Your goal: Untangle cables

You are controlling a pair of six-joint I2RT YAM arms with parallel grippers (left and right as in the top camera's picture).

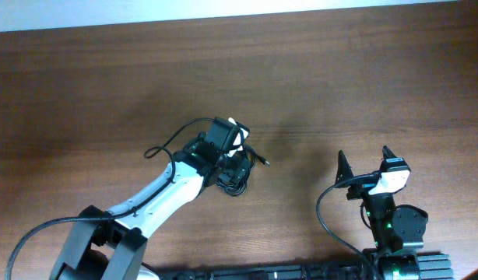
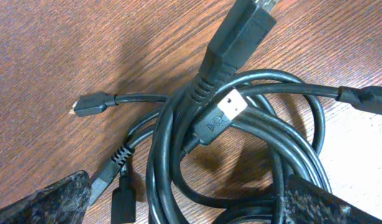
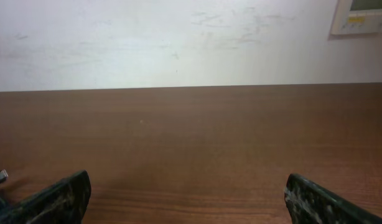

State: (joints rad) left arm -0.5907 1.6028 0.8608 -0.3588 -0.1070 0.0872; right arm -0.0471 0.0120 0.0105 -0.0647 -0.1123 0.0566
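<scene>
left wrist: l gripper [image 2: 191, 202] released, cables [image 2: 163, 149] looped between its fingers [image 2: 48, 202], usb plugs [image 2: 231, 102] clear; overhead shows just a dark clump. r gripper [image 3: 188, 199] released too.

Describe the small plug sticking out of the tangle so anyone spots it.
The cables lie coiled in one bundle on the table. At the bundle's left edge in the left wrist view, one cord ends in the small plug. Unlike the bigger plugs crossing the coil, it lies alone on bare wood.
</scene>
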